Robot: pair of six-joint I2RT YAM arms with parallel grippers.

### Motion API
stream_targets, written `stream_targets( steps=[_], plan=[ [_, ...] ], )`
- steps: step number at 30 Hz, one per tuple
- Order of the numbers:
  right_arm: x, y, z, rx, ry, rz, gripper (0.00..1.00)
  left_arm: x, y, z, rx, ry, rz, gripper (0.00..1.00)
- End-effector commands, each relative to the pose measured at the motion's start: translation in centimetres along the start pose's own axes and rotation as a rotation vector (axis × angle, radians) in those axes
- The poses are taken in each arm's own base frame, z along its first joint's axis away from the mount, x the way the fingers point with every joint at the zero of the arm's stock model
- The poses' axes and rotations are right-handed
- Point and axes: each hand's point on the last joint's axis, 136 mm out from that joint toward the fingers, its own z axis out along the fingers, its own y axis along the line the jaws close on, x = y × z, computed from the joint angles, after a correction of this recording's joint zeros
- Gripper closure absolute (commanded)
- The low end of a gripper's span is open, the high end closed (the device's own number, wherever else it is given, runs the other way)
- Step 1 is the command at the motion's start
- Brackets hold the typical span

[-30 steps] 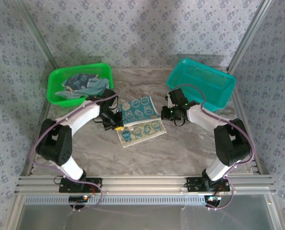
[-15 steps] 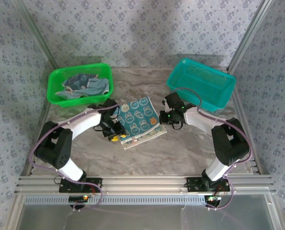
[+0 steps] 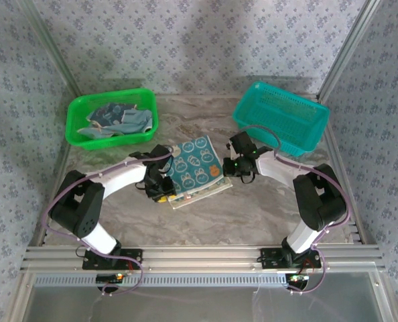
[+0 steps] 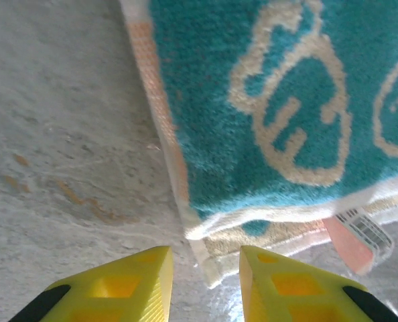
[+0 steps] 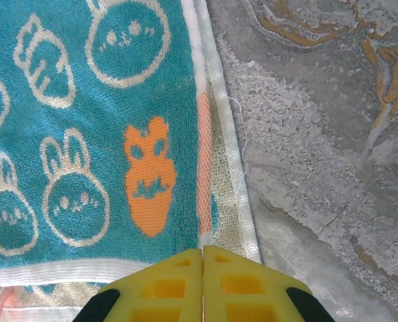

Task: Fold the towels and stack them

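- A folded towel (image 3: 196, 165) (image 4: 273, 100) (image 5: 85, 134), teal terry with cream rabbit faces and an orange carrot-like figure, lies flat near the middle of the marbled tabletop (image 3: 252, 208) (image 4: 65, 134) (image 5: 319, 134), turned at a slant to the table's edges.
- Its upper layer sits slightly back from the lower one, so a pale, orange-striped border shows along the near and right sides.
- The left gripper (image 3: 163, 193) (image 4: 206, 288) is low at the towel's near-left corner. Its yellow fingers (image 4: 125, 285) are parted and released, and the bottom layer's corner reaches into the gap between them.
- A white care label (image 4: 368, 231) sticks out from under the towel's near edge, just right of that corner.
- The right gripper (image 3: 228, 168) (image 5: 202, 282) is at the towel's right edge, clenched with the fingers pressed flat together and no cloth seen between them. I cannot tell whether the tips touch the towel.
- More towels (image 3: 115, 119) lie crumpled in the green basket (image 3: 70, 124) at the far-left corner of the table.
- A teal basket (image 3: 316, 132) stands at the far-right corner, well apart from the folded towel.
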Motion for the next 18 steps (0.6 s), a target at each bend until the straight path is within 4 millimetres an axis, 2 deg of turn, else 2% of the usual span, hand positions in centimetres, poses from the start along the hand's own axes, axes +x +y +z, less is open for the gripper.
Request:
stream_targets(
  steps=[1, 6, 13, 18],
  plan=[
    [0.4, -0.1, -0.1, 0.013, 0.000, -0.022, 0.91, -0.4, 0.6, -0.1, -0.019, -0.041, -0.020, 0.69],
    [0.6, 0.0, -0.2, 0.014, -0.001, -0.022, 0.91, -0.6, 0.6, 0.9, -0.004, -0.050, -0.038, 0.74],
    [1.4, 0.5, -0.1, 0.013, 0.009, -0.030, 0.91, -1.0, 1.4, 1.4, -0.038, -0.077, -0.042, 0.92],
    [1.9, 1.1, -0.4, 0.009, 0.009, -0.032, 0.91, -1.3, 2.3, 0.8, -0.092, -0.090, -0.021, 1.00]
  ],
)
